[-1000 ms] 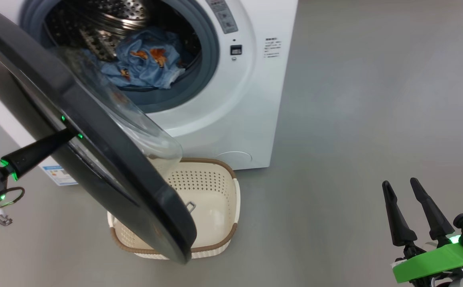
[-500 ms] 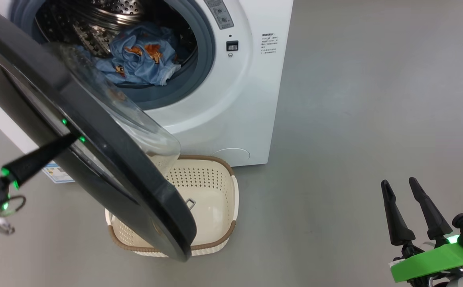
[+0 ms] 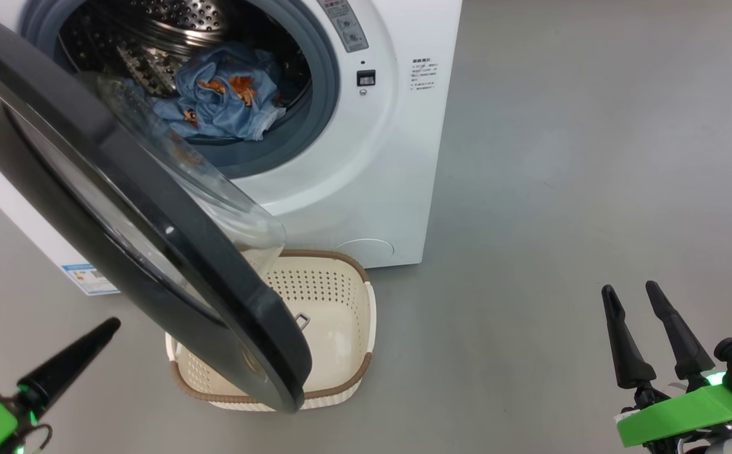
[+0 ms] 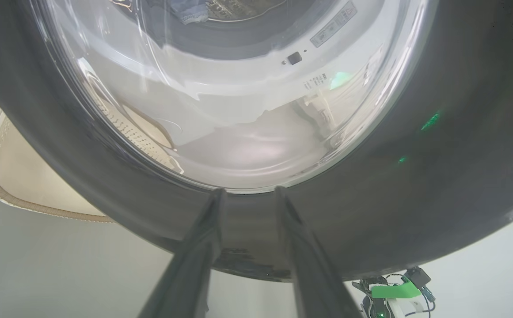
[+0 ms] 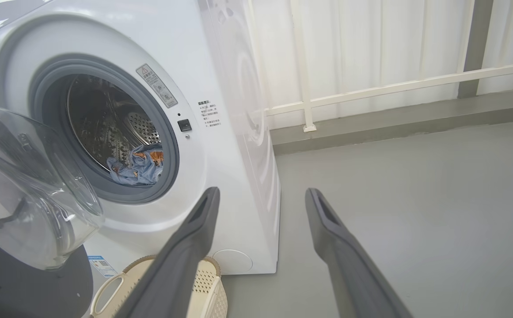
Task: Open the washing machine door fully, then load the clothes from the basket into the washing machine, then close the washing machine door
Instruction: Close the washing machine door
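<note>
The washing machine [image 3: 372,176] has its round black door [image 3: 151,208] swung half open, with the glass bowl facing the drum. Blue bear-print clothes [image 3: 227,94] lie in the steel drum, also in the right wrist view [image 5: 139,165]. The cream basket [image 3: 347,261] stands on the floor under the door, partly hidden by it, and its visible part holds no cloth. My left gripper [image 3: 110,325] hangs low at the left, off the door's outer face. In its wrist view the left gripper [image 4: 247,192] is slightly open and holds nothing. My right gripper [image 3: 630,289] stands open and empty at the lower right.
Grey floor [image 3: 561,189] spreads to the right of the machine. A white railing [image 5: 393,84] and pale wall run behind it. A blue label sticker [image 3: 90,279] marks the machine's lower front corner. A small metal catch on the door shows against the basket.
My left gripper has come off the door's outer face and dropped toward the lower left, its fingers parting a little. The door stays half open. The right arm has not moved.
</note>
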Robot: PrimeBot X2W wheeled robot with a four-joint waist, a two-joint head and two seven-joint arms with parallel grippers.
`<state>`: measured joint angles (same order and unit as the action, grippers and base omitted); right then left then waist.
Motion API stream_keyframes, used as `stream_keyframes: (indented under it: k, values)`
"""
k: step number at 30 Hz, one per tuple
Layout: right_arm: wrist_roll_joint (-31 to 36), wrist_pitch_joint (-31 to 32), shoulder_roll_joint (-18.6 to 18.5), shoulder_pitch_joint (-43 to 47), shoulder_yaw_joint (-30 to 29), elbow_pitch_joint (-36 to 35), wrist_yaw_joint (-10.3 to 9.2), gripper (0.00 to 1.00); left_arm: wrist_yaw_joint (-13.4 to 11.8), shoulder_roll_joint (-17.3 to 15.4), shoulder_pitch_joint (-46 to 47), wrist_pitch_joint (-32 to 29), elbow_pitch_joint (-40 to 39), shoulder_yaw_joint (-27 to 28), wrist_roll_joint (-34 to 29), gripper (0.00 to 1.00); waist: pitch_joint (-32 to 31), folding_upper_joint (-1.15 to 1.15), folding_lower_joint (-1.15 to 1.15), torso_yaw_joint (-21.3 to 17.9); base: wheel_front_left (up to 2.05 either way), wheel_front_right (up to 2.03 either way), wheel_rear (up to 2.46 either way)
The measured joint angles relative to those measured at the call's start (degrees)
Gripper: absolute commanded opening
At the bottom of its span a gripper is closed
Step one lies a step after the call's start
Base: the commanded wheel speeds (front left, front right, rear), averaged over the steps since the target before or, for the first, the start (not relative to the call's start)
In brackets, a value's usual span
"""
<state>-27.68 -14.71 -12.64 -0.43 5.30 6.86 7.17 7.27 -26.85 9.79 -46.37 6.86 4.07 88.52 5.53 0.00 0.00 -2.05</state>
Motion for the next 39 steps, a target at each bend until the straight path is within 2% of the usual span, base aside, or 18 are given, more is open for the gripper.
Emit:
stream_keyframes:
  k: [8, 14, 19, 26, 32, 35, 39]
  values:
    - [0.00, 0.00, 0.01, 0.00, -0.08, -0.07, 0.00, 1.00, 0.00, 1.56, -7.75, 8.81, -1.71, 0.65, -4.00, 1.00, -0.09, 0.00, 0.00, -1.56, 0.00, 0.00, 0.00]
    - [0.00, 0.00, 0.09, 0.01, -0.26, -0.08, 0.00, 1.00, 0.00, 1.66, -11.31, 18.97, -2.74, -1.67, -9.49, 1.00, 0.15, 0.00, 0.00, -2.74, 0.00, 0.00, 0.00]
    - [0.00, 0.00, 0.16, 0.01, -0.43, -0.11, 0.00, 1.00, 0.01, 0.98, -12.87, 28.16, -2.72, -4.33, -10.92, 1.00, 0.25, 0.00, 0.00, -3.50, 0.00, 0.00, 0.00]
    - [-0.01, 0.00, 0.32, 0.02, -0.86, -0.12, 0.00, 1.00, 0.01, -1.49, -13.90, 42.96, -2.09, -10.27, -15.14, 1.00, 0.10, 0.00, 0.00, -3.89, 0.00, 0.00, 0.00]
    - [-0.01, 0.00, 0.33, 0.13, -1.04, -0.11, 0.00, 1.00, 0.04, -3.81, -15.03, 56.81, 2.00, -17.68, -19.22, 1.00, -0.37, 0.00, 0.00, -3.81, 0.00, 0.00, 0.00]
    - [-0.01, 0.00, 0.32, 0.21, -1.10, -0.10, 0.00, 1.00, 0.09, -4.77, -14.95, 59.78, 4.24, -20.15, -20.82, 1.00, -0.58, 0.00, 0.00, -3.54, 0.00, 0.00, 0.00]
    - [-0.01, 0.00, 0.30, 0.28, -1.16, -0.08, 0.00, 1.00, 0.09, -4.28, -14.68, 60.58, 6.21, -19.63, -24.76, 1.00, -0.91, 0.00, 0.00, -3.15, 0.00, 0.00, 0.00]
